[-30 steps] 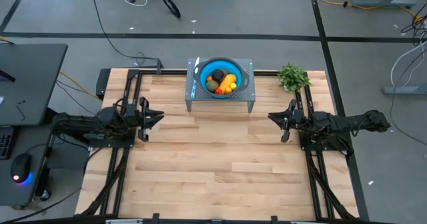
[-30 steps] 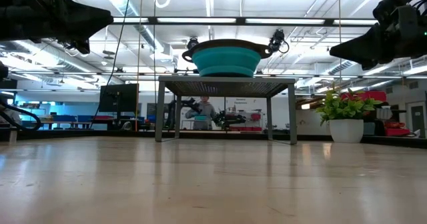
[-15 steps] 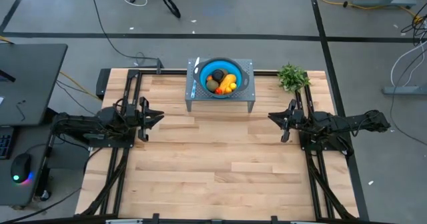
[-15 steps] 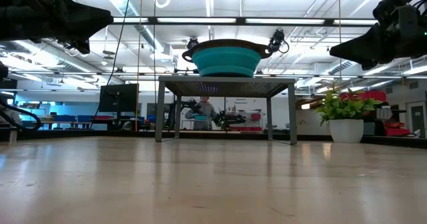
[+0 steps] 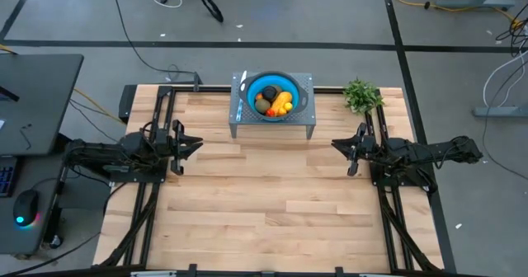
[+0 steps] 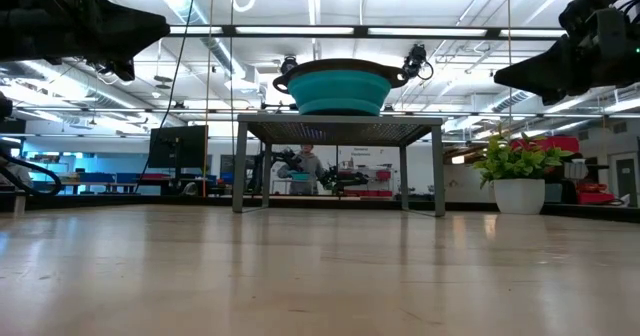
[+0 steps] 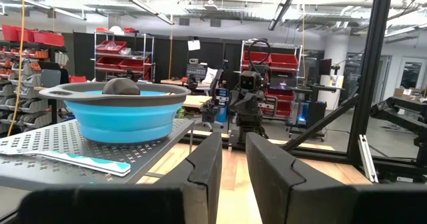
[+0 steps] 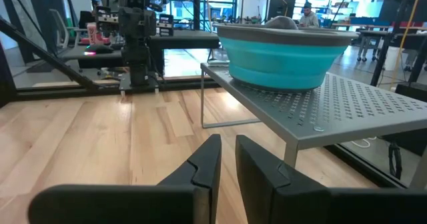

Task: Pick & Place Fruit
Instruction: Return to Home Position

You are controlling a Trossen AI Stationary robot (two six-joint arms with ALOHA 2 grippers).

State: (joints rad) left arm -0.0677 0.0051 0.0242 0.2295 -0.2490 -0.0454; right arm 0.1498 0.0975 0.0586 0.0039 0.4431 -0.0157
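The fruit lies in a blue bowl (image 5: 273, 86) on a grey perforated stand (image 5: 301, 116) at the table's far middle: a black round one (image 5: 270, 93), an olive-green one (image 5: 262, 105), a yellow one (image 5: 285, 101) and orange-red bits (image 5: 273, 112). The wrist views show only the bowl (image 7: 117, 114) (image 8: 283, 54) with a dark fruit top above its rim. My left gripper (image 5: 196, 143) (image 7: 233, 137) hovers level at the table's left side and my right gripper (image 5: 334, 144) (image 8: 227, 141) at the right side. Both point toward the middle, fingers shut to a thin slit with nothing between them.
A leafy potted plant (image 5: 361, 96) stands at the far right corner. A flat white-and-blue strip (image 7: 67, 161) lies on the stand beside the bowl. Bare wooden tabletop (image 5: 264, 194) stretches between the arms and toward the near edge. A person (image 6: 308, 164) shows in the room beyond.
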